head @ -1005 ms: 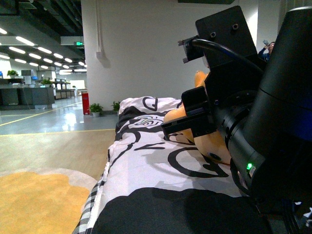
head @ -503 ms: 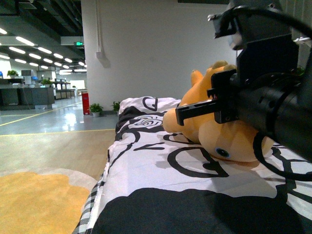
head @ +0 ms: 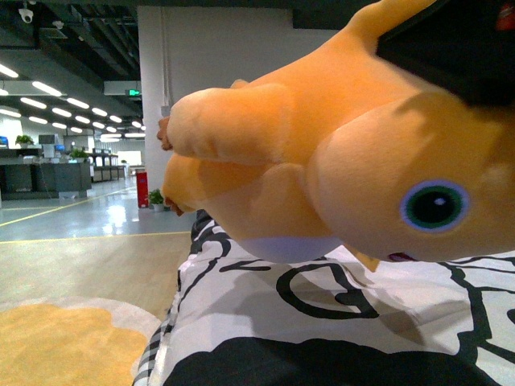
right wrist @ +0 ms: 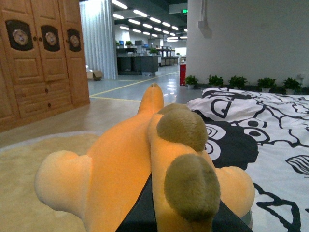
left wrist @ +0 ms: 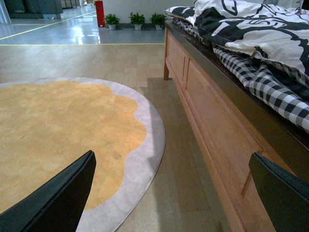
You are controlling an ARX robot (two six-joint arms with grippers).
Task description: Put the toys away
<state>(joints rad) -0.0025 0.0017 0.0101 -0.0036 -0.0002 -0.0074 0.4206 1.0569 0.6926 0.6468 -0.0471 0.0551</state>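
Right gripper (right wrist: 145, 215) clamps the plump orange-yellow plush animal (head: 322, 161), hanging from one o'clock over the black-and-white patterned bedspread (head: 322, 322); carry it slowly, grip firm. Left gripper (left wrist: 171, 162) gapes wide, empty.

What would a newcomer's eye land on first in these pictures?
A big orange plush toy fills the front view, held up over a black-and-white bedspread by the right gripper. After that, the round yellow rug stands out on the floor beside the wooden bed frame, with the open left gripper hanging above it.
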